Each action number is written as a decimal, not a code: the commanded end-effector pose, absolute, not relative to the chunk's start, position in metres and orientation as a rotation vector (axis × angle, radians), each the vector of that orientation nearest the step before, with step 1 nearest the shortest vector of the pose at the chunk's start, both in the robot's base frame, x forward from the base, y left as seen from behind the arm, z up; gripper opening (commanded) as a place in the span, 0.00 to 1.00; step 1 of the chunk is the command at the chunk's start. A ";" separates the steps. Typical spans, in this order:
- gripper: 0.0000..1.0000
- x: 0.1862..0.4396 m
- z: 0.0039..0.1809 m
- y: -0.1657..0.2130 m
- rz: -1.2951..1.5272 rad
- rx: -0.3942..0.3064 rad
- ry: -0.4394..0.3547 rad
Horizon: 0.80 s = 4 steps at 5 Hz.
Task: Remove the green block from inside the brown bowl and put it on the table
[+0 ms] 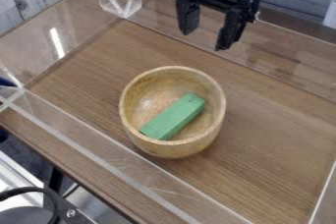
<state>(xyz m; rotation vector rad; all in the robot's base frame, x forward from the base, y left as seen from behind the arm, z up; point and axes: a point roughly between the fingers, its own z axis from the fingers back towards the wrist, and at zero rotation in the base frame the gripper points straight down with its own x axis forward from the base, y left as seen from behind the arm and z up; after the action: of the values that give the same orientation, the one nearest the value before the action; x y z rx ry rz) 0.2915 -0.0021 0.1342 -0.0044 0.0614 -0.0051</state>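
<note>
A light-tan wooden brown bowl (172, 110) with a thick rim stands on the table (269, 120), a little left of centre. Inside it lies the green block (175, 117), elongated and slanting from lower left to upper right across the bowl's bottom. My gripper (210, 27) hangs above the far part of the table, up and to the right of the bowl, pointing down. Its two dark fingers (231, 29) stand wide apart with nothing between them. It touches neither bowl nor block.
Clear acrylic walls (53, 51) border the wood-grain tabletop on all sides. A small clear bracket (121, 2) sits at the far left corner. Bare tabletop lies to the right of the bowl and behind it.
</note>
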 end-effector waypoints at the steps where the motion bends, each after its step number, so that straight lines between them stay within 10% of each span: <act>1: 1.00 0.277 0.128 -0.001 -0.036 -0.002 0.077; 4: 1.00 0.236 0.096 0.018 -0.096 -0.002 0.110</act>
<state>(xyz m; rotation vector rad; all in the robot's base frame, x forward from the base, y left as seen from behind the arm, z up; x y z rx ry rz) 0.2305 0.0157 0.0828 -0.0108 0.1686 -0.0874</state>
